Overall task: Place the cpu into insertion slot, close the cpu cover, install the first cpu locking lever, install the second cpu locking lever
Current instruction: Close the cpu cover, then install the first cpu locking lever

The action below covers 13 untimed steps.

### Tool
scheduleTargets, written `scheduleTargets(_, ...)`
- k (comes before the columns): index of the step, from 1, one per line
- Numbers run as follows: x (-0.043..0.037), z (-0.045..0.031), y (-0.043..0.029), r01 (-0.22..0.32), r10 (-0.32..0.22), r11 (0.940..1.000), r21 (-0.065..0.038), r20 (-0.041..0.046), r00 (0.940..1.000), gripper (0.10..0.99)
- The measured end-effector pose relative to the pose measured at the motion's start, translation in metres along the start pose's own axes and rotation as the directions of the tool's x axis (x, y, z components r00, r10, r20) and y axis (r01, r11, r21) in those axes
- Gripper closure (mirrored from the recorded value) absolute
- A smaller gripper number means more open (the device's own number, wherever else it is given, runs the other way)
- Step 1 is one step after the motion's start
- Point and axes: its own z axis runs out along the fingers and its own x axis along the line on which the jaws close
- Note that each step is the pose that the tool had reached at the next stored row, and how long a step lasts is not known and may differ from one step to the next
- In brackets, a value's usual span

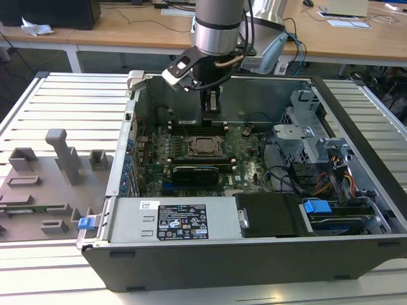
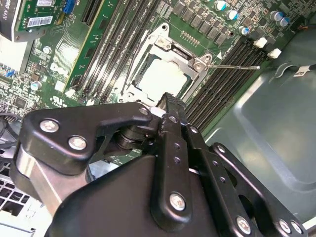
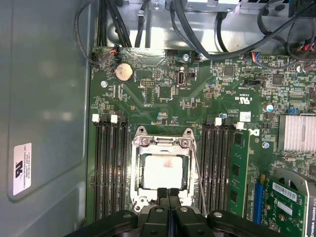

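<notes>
The cpu (image 3: 163,172) shows its pale top inside the insertion slot (image 3: 137,148) on the green motherboard. The cpu cover (image 3: 163,142), a silvery frame, lies down around the chip. In the second wrist view the cpu (image 2: 159,75), the cover (image 2: 180,52) and a thin locking lever (image 2: 234,66) sticking out sideways from the slot are seen. The other lever runs along one side of the slot. My gripper (image 3: 168,193) hangs just above the slot's edge, fingers pressed together and holding nothing. In the exterior view the gripper (image 1: 212,107) is over the slot (image 1: 205,145).
Black memory slots (image 3: 109,168) flank the socket on both sides. The case's metal wall (image 3: 44,98) is close by. A graphics card (image 1: 194,171), cables (image 1: 299,178) and a drive cage (image 1: 305,127) fill the case. A grey fixture tray (image 1: 44,184) lies at the exterior view's left.
</notes>
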Motion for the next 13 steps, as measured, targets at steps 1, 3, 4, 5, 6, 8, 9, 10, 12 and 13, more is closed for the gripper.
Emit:
scheduleTargets(1,0.0,-0.0001,0.0,0.0,0.0,1.0,0.0,0.0,1.0,0.98)
scheduleTargets(3,0.0,-0.0002,0.0,0.0,0.0,1.0,0.0,-0.0001,1.0,0.98)
scheduleTargets(4,0.0,-0.0003,0.0,0.0,0.0,1.0,0.0,0.0,1.0,0.98)
scheduleTargets(5,0.0,-0.0003,0.0,0.001,-0.001,1.0,0.0,0.0,1.0,0.98)
scheduleTargets(6,0.0,-0.0003,0.0,0.003,-0.003,1.0,0.0,0.0,1.0,0.98)
scheduleTargets(8,0.0,-0.0003,0.0,0.037,-0.037,0.9993,0.0,0.0004,0.9993,0.98)
scheduleTargets(9,0.0,-0.0003,0.0,0.068,-0.068,0.9977,0.0,0.0007,0.9977,0.98)
scheduleTargets(10,0.0,-0.0003,0.0,0.085,-0.085,0.9964,0.0,0.0008,0.9964,0.98)
scheduleTargets(12,0.0,-0.0003,0.0,0.128,-0.128,0.9917,0.0,0.0011,0.9917,0.98)
scheduleTargets(13,0.0,-0.0003,0.0,0.145,-0.145,0.9894,0.0,0.0013,0.9894,0.98)
